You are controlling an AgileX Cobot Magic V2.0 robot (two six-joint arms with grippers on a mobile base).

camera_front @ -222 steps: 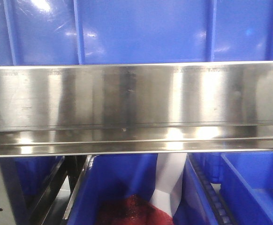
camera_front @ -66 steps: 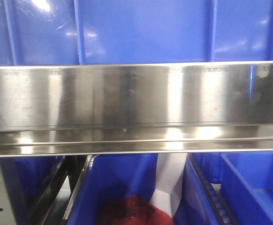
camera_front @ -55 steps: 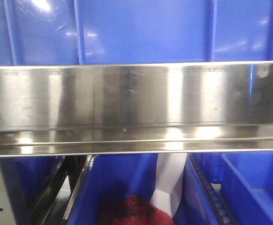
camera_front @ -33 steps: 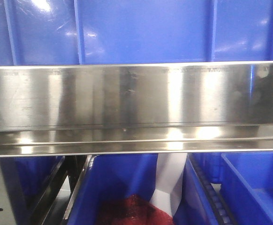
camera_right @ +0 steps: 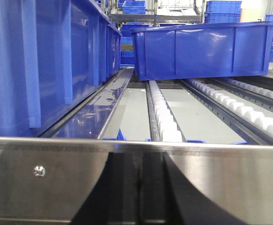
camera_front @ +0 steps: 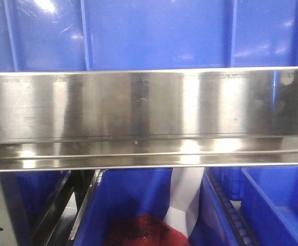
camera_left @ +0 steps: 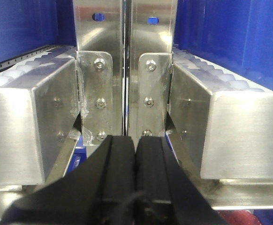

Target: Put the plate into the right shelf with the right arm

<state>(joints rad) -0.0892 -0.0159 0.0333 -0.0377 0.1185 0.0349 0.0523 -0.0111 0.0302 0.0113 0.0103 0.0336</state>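
- Left wrist view, nearest: the left gripper has two black jaws pressed together with nothing between them.
- Just beyond it, two brushed steel upright brackets with screws stand side by side, flanked by steel box rails topped with white rollers.
- Right wrist view, nearest: a brushed steel front rail of the shelf fills the bottom; the right gripper's black jaws show at the bottom centre, closed together.
- Past that rail, white roller tracks run away from the camera, with a large blue plastic bin at the left.
- Farther back sits another blue plastic bin.
- Front view: a steel shelf beam spans the frame, with blue bins above and below and dark red material in a lower bin.
- The white plate appears in no view.
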